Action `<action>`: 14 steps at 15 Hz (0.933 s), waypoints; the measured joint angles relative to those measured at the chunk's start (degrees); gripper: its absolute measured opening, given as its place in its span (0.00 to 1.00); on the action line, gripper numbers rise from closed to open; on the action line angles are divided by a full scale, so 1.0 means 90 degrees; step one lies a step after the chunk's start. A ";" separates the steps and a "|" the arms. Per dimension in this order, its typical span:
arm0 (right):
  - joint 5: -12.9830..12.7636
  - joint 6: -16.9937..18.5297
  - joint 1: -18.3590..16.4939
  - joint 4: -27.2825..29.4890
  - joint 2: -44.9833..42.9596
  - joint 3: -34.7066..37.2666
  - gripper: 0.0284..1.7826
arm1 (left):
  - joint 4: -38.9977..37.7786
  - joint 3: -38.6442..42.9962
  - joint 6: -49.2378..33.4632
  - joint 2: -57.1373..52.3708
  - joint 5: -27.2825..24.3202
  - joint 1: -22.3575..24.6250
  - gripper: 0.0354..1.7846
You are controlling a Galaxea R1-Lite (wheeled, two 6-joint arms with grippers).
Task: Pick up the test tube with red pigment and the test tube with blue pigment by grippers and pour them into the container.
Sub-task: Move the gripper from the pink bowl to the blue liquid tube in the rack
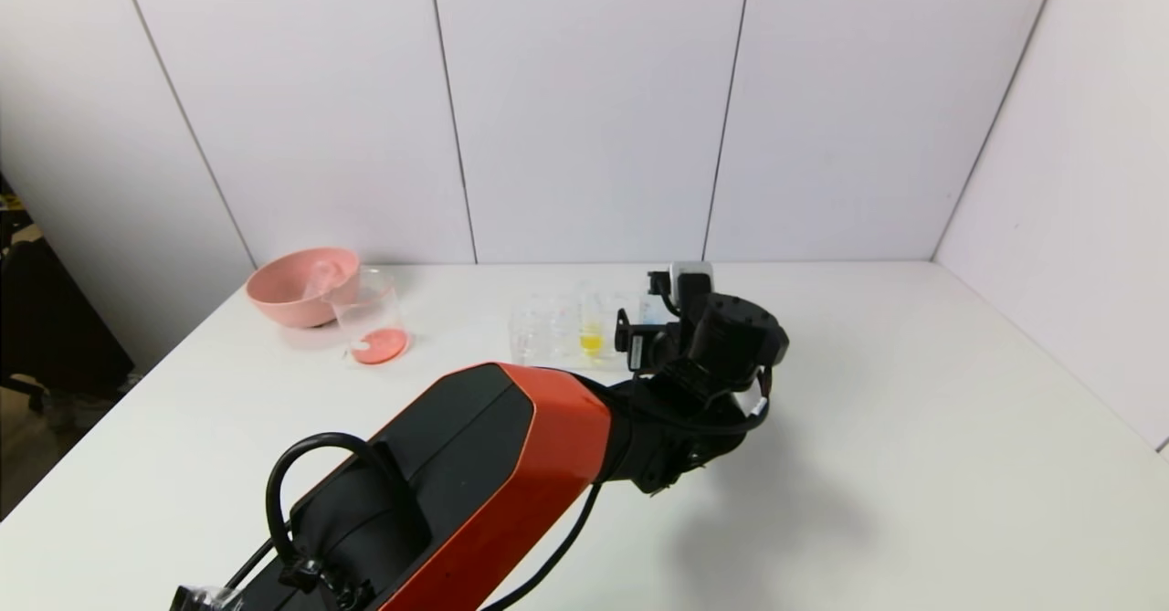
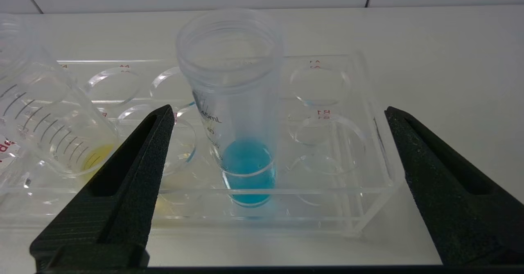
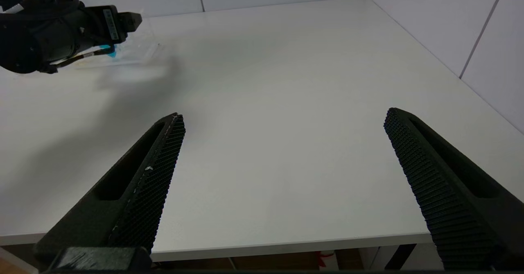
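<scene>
Left tool (image 2: pixel 278 184) spread wide, hovering at the clear tube rack (image 2: pixel 368 208) with the test tube with blue pigment (image 2: pixel 241 114) upright in a rack hole, centred between the two fingers (image 2: pixel 123 184) but touched by neither. Judged to be the approach to the blue tube's pick-up. Container (image 1: pixel 370 319) well off to the robot's left beside a pink bowl (image 1: pixel 297 284), with orange-red liquid already pooled at its bottom. Yellow-liquid tube (image 2: pixel 53 139) just beside, leaning close to one finger. Right tool (image 3: pixel 282 188) parked, likewise spread apart, over bare table (image 3: pixel 286 81). Next: ease forward, close on the tube wall below the rim, lift straight up clear of the rack without nudging the yellow tube.
</scene>
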 joint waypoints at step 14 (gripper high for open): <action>0.0000 -0.0003 0.0000 0.0000 0.0000 0.0000 1.00 | -0.0061 0.0011 -0.0050 0.0221 -0.0022 0.0129 0.99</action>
